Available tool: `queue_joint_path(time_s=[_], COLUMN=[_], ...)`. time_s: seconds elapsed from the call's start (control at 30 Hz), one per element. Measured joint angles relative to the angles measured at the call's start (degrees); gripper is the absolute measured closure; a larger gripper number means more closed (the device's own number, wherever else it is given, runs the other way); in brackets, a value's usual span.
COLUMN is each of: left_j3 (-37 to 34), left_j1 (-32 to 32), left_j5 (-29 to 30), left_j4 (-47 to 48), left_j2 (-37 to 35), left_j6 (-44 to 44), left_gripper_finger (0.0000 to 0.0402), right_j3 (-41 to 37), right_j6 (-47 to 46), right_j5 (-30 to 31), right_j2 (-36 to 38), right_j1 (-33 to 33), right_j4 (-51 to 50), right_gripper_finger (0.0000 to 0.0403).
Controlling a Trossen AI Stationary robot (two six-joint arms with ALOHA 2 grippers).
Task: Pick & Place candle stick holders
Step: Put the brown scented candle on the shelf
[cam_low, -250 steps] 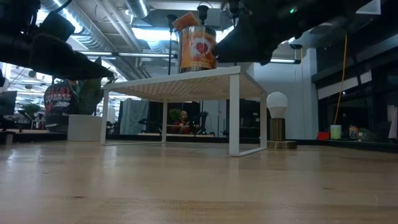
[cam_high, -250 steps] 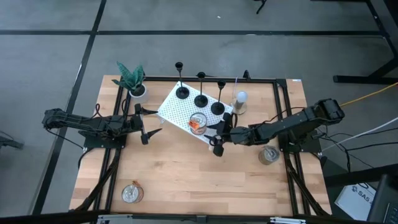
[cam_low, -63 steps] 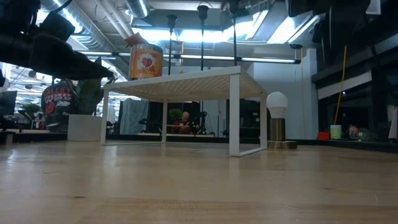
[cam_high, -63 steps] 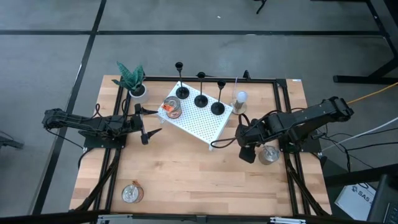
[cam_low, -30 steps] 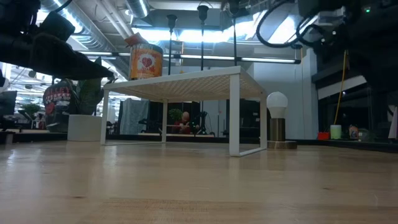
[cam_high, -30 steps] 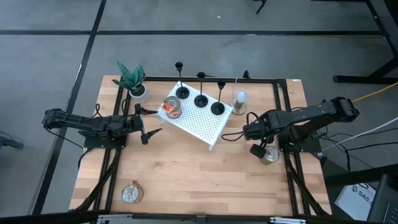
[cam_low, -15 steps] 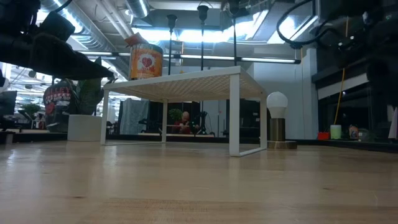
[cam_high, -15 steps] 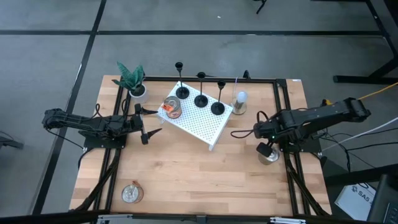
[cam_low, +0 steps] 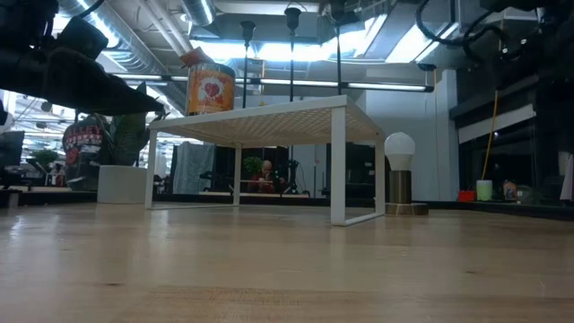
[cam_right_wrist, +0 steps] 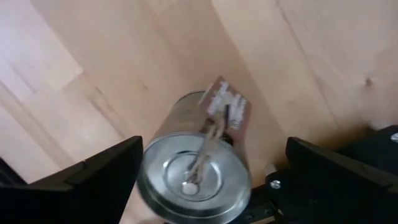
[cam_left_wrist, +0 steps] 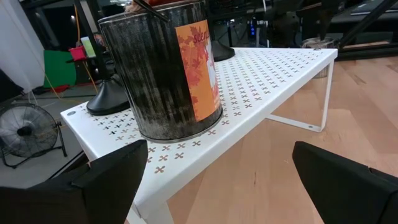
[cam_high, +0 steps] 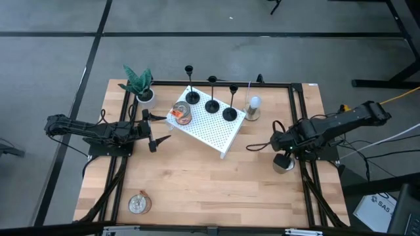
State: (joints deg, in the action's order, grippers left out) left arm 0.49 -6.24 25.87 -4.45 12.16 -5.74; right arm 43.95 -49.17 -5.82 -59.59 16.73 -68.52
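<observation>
Three black candle stick holders (cam_high: 192, 97) (cam_high: 212, 105) (cam_high: 230, 113) stand by their round bases along the far edge of a white perforated shelf (cam_high: 213, 128). Their stems show in the low view (cam_low: 292, 45). Two bases show in the left wrist view (cam_left_wrist: 109, 99). My left gripper (cam_high: 159, 139) (cam_left_wrist: 224, 180) is open and empty, level with the shelf's left end. My right gripper (cam_high: 282, 157) (cam_right_wrist: 211, 177) is open, points down, and hangs over a silver tin (cam_right_wrist: 193, 177) at the table's right, its fingers on either side without touching.
An orange-labelled can (cam_high: 182, 114) (cam_left_wrist: 165, 68) stands on the shelf's left end. A white bulb lamp (cam_high: 253, 105) stands right of the shelf, a potted plant (cam_high: 139, 82) at the far left, and another tin (cam_high: 138, 203) at the near left.
My right gripper has drawn back toward the table's right edge, away from the shelf, and now stands over the silver tin. The holders and shelf have stayed in place; the can has moved to the shelf's left end.
</observation>
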Motion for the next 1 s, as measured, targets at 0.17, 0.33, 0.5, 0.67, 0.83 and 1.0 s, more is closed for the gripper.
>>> queue_joint_path(time_s=[0.17, 0.33, 0.5, 0.67, 0.83, 1.0], left_j3=[0.0, 0.0, 0.0, 0.0, 0.0, 0.0], left_j1=[0.0, 0.0, 0.0, 0.0, 0.0, 0.0], left_j5=[0.0, 0.0, 0.0, 0.0, 0.0, 0.0], left_j4=[0.0, 0.0, 0.0, 0.0, 0.0, 0.0], left_j2=[0.0, 0.0, 0.0, 0.0, 0.0, 0.0], left_j6=[0.0, 0.0, 0.0, 0.0, 0.0, 0.0], left_gripper_finger=[0.0002, 0.0002, 0.0002, 0.0002, 0.0002, 0.0001], right_j3=[0.0, 0.0, 0.0, 0.0, 0.0, -0.1], right_j6=[-3.3, -6.1, -7.5, -9.1, -12.0, -12.8], right_j5=[0.1, 0.3, 0.7, 0.9, 2.6, 3.5], right_j2=[0.0, 0.0, 0.0, 0.0, 0.0, 0.0], right_j1=[3.7, 6.9, 9.4, 11.9, 14.0, 15.1], right_j4=[1.0, 0.5, 0.4, 0.3, 0.2, 0.0], right_gripper_finger=[0.0003, 0.0003, 0.0003, 0.0003, 0.0003, 0.0003])
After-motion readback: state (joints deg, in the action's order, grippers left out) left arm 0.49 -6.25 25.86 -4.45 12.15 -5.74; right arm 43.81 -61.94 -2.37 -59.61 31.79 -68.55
